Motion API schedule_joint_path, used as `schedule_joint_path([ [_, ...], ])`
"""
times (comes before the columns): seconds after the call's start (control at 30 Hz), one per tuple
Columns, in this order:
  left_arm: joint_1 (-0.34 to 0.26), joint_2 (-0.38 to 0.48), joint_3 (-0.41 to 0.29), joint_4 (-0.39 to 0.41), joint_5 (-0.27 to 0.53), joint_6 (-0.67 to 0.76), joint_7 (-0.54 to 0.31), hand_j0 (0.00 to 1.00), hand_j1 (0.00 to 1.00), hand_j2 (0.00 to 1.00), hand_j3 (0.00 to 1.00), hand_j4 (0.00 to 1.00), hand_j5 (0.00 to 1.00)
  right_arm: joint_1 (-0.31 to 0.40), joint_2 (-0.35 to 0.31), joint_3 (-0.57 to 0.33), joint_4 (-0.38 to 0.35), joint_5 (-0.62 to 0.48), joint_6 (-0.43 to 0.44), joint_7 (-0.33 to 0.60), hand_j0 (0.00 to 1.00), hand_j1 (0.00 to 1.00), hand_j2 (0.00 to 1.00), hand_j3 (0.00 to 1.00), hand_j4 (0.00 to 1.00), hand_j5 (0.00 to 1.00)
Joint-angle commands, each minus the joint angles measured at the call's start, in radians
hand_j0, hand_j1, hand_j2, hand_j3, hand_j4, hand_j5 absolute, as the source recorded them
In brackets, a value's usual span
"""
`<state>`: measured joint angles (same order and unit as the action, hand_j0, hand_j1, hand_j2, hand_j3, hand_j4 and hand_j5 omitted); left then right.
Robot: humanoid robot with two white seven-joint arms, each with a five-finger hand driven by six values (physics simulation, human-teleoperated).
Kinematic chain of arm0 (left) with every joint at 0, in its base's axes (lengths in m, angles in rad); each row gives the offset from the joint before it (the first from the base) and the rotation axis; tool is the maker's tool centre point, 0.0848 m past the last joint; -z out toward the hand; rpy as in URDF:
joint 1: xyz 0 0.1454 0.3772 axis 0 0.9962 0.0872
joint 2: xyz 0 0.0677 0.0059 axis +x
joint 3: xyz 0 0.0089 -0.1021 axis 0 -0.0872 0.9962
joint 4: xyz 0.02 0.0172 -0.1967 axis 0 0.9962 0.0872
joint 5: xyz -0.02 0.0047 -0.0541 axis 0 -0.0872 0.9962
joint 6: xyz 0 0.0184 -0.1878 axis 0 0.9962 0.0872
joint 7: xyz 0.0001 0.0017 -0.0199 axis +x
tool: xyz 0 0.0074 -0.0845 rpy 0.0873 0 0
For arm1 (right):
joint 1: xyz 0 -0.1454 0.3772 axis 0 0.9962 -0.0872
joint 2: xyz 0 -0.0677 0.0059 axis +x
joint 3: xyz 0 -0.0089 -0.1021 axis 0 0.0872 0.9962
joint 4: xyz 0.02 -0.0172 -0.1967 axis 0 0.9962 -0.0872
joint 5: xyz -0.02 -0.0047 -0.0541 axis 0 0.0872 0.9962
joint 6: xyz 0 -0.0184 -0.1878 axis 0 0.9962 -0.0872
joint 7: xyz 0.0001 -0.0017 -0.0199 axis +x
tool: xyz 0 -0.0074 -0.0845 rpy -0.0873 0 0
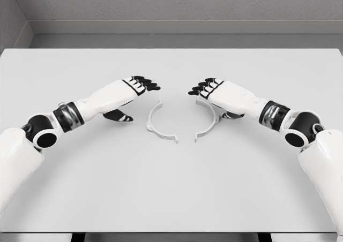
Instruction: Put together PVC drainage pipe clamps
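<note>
Head view. Two thin white half-ring clamp pieces of plastic lie flat on the pale grey tabletop (171, 199), their open sides facing one another across a narrow gap: the left half-ring (157, 125) and the right half-ring (209, 123), each ending in small outward tabs. The left robot hand (138, 87), white with black fingertips, hovers just beside the upper end of the left piece; its fingers are extended and loosely together, the thumb hanging below, and it holds nothing. The right robot hand (208, 88) mirrors it over the upper end of the right piece, likewise relaxed and empty; whether it touches the ring cannot be told.

Risks, as judged from this arrangement: the pieces are thin and lie flush, so fingertips closing from above may slide over them or push them away instead of gripping. A one-sided push could rotate a half, leaving the tabs misaligned. The right hand partly hides its piece, which makes contact harder to check.
</note>
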<state>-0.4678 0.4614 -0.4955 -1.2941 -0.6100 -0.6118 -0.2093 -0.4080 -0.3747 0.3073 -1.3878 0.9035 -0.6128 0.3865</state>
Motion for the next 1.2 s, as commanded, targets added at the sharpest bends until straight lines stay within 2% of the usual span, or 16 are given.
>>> schedule_joint_path([
  [0.0, -0.002, -0.001, -0.003, 0.018, 0.007, 0.001, 0.001, 1.0, 1.0, 1.0, 1.0, 1.0, 1.0, 0.0, 0.002, 0.001, 0.0, -0.006, 0.002, 0.0, 1.0, 1.0, 1.0, 1.0, 1.0, 1.0],
  [0.8, -0.011, 0.003, 0.005, 0.025, 0.01, 0.001, 0.004, 1.0, 1.0, 1.0, 1.0, 1.0, 1.0, -0.018, 0.053, 0.027, 0.0, 0.003, 0.002, 0.023, 1.0, 1.0, 1.0, 1.0, 1.0, 1.0],
  [1.17, -0.011, 0.003, 0.005, 0.024, 0.01, 0.001, 0.004, 1.0, 1.0, 1.0, 1.0, 1.0, 1.0, -0.084, 0.089, 0.045, 0.081, 0.02, 0.002, 0.023, 1.0, 1.0, 1.0, 1.0, 1.0, 1.0],
])
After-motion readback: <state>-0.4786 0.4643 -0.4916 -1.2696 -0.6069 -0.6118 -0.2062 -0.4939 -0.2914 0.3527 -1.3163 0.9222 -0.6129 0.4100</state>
